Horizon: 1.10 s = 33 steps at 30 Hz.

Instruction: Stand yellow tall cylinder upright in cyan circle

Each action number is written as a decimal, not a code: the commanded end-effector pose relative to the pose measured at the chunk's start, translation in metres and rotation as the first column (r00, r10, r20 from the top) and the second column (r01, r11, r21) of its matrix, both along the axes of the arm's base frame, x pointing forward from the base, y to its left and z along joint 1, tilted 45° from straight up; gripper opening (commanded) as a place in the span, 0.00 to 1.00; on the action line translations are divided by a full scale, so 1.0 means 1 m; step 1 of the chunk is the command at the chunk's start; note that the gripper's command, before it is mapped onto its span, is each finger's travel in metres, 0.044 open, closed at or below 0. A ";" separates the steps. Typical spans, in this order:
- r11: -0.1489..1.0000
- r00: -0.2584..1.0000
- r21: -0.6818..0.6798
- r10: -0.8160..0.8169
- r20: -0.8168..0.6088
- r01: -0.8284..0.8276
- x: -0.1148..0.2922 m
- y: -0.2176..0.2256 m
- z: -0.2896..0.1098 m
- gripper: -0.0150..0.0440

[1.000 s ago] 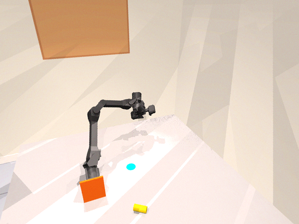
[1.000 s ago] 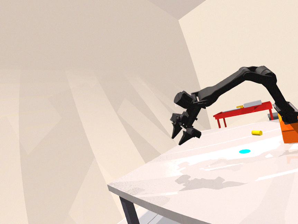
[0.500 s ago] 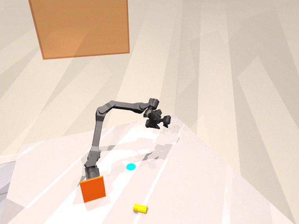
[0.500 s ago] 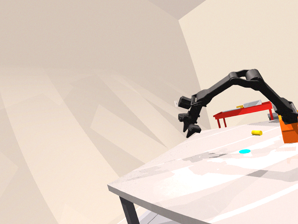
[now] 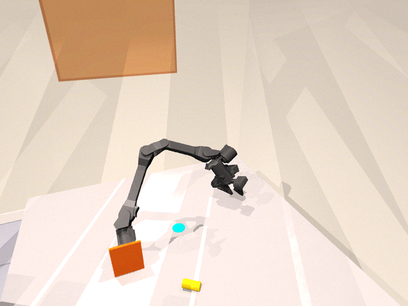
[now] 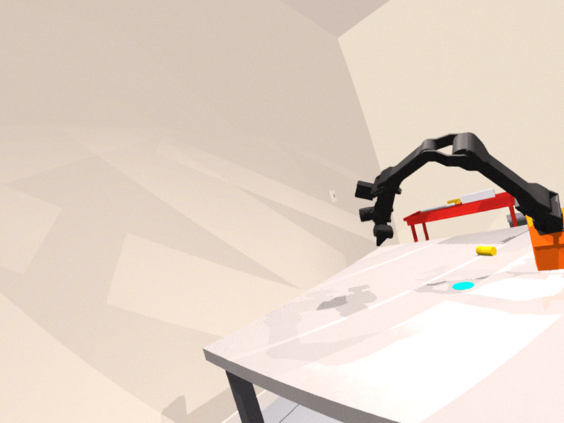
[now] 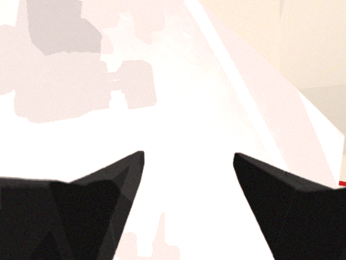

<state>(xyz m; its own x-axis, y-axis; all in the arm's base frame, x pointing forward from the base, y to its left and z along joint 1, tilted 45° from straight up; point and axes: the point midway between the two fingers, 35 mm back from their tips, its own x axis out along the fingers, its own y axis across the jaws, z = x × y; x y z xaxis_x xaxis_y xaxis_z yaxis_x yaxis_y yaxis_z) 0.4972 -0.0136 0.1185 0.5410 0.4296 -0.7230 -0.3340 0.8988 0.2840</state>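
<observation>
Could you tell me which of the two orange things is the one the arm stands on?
The orange block on the table, beside the cyan circle; the arm's base sits on it. The other, an orange panel, hangs on the wall.

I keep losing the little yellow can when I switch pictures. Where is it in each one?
Top view: the yellow cylinder lies on its side low in the picture, below the cyan circle.
Exterior view: the cylinder lies far right, above the circle, left of the orange base block.
Wrist view: not in it; only the open gripper over the table.
Shared landmark: the cyan circle.
</observation>
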 end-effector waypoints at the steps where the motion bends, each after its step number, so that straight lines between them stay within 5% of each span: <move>1: 0.999 0.994 0.000 -0.050 -0.101 0.050 -0.014 -0.028 -0.033 0.78; 17: 0.966 0.869 0.034 -0.216 -0.444 0.257 -0.096 -0.121 -0.129 0.78; 33: 0.885 0.644 0.102 -0.247 -0.724 0.455 -0.203 -0.165 -0.194 0.78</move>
<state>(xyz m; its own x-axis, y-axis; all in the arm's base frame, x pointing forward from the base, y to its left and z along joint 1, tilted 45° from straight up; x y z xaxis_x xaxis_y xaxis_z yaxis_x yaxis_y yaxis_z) 0.3184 -0.1769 -0.0634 0.1382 0.4945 -0.8581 0.3146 0.7996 0.5115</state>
